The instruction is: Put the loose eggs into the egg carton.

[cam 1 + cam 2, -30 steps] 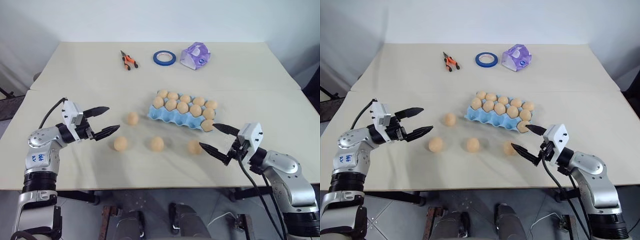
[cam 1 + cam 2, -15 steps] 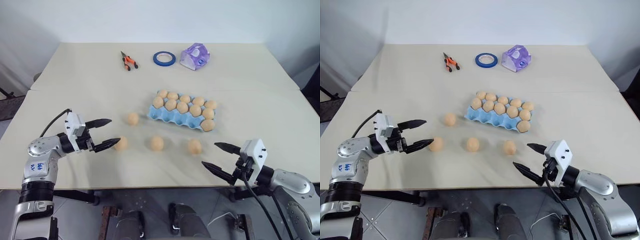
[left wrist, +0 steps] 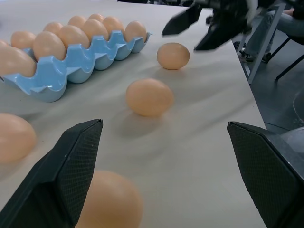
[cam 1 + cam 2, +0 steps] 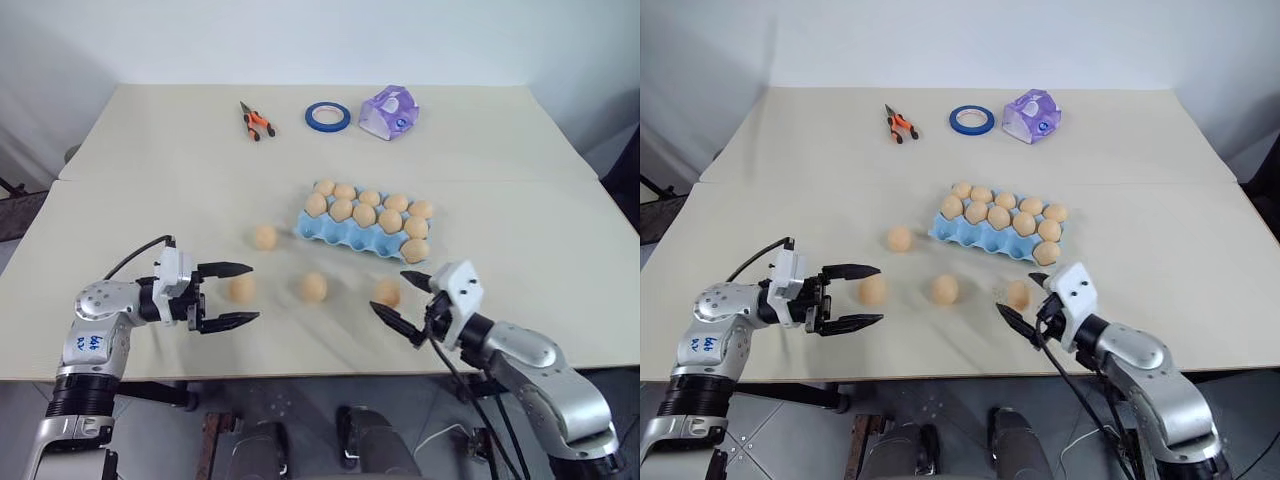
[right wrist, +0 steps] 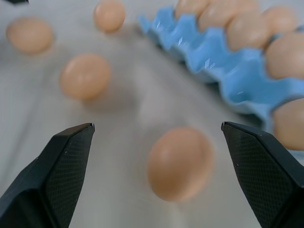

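Now both arms sit low over the bench (image 4: 120,210), and four loose eggs (image 4: 313,287) lie on its bare top in front of the egg carton (image 4: 345,235), which is already nearly full of eggs. The left gripper (image 4: 232,294) is spread wide and holds nothing, with the leftmost egg (image 4: 241,288) between its fingers but not pinched. The right gripper (image 4: 400,299) is just as wide and just as empty, its fingertips right beside the nearest egg (image 4: 387,292). Here's the danger: these eggs are smooth and round, so a finger that arrives off-centre could nudge one and send it rolling toward the bench's near edge, and a squeeze that's too hard could crack a shell. The free cups look few, and I can't tell which ones are open, so a drop onto a filled cup might knock a seated egg loose
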Robot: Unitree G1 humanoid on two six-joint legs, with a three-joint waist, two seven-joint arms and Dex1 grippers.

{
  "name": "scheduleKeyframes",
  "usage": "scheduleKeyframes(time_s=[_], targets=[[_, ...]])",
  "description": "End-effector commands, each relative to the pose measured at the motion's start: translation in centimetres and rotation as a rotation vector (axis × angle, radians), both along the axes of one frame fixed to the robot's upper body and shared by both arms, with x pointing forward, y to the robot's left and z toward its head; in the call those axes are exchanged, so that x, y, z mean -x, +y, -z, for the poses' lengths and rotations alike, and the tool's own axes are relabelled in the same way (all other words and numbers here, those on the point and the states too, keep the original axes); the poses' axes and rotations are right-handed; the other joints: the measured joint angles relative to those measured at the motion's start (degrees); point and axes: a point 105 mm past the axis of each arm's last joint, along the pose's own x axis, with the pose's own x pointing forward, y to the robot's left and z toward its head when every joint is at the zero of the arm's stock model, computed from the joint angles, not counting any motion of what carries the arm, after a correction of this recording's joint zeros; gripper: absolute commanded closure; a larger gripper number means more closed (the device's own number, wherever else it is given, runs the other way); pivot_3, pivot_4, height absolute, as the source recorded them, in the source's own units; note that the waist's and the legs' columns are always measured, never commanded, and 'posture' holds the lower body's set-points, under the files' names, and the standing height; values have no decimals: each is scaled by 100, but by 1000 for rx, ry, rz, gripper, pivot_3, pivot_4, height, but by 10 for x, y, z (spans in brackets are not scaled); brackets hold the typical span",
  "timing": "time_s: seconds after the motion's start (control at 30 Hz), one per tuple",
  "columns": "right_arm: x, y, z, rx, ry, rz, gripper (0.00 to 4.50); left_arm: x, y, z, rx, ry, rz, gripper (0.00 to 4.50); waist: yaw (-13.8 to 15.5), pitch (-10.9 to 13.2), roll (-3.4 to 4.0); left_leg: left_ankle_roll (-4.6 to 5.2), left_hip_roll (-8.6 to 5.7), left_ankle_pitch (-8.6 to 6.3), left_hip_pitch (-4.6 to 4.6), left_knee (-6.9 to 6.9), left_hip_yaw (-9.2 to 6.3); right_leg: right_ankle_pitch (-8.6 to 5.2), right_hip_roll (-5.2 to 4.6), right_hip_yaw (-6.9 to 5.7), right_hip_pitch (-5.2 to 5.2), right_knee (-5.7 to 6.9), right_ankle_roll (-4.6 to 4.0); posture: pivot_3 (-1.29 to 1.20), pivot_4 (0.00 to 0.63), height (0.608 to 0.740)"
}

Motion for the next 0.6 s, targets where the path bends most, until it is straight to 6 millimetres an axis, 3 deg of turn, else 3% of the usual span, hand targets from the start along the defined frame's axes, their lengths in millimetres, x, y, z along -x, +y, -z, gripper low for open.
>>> scheduleKeyframes(time_s=[0.03, 0.17, 0.3, 0.47, 0.6], targets=[[-10, 1, 1, 12, -21, 20, 0, 1, -3, -10, 22, -52, 4, 23, 2, 0, 0, 1, 0, 0, -1, 0, 0, 0, 0, 0, 0, -2, 0, 0, 150, 740], [-19, -1, 5, 22, -27, 46, 0, 1, -3, -12, 30, -61, -20, 23, 2, 0, 0, 5, -1, -2, -6, 1, 0, 2, 0, 0, 0, -9, 3, 0, 150, 740], [-21, -2, 6, 39, -30, 48, 874, 1, -1, -12, 30, -67, -34, 0, -4, 0, 0, 5, 1, -4, -6, -3, 0, 2, 1, -2, 0, -10, 4, 0, 150, 740], [-18, -5, 1, 45, -50, 32, 2654, 2, -1, -13, 36, -70, -46, 0, -3, 0, 0, 4, 2, -4, -6, -2, 0, 2, 1, -2, -1, -10, 4, 0, 150, 740], [-20, -3, -26, -13, -122, 13, 2889, 2, -2, -13, 40, -71, -53, 0, -5, 0, 0, 4, 2, -5, -6, -2, 1, 3, 1, -1, -1, -10, 5, 0, 150, 740]])
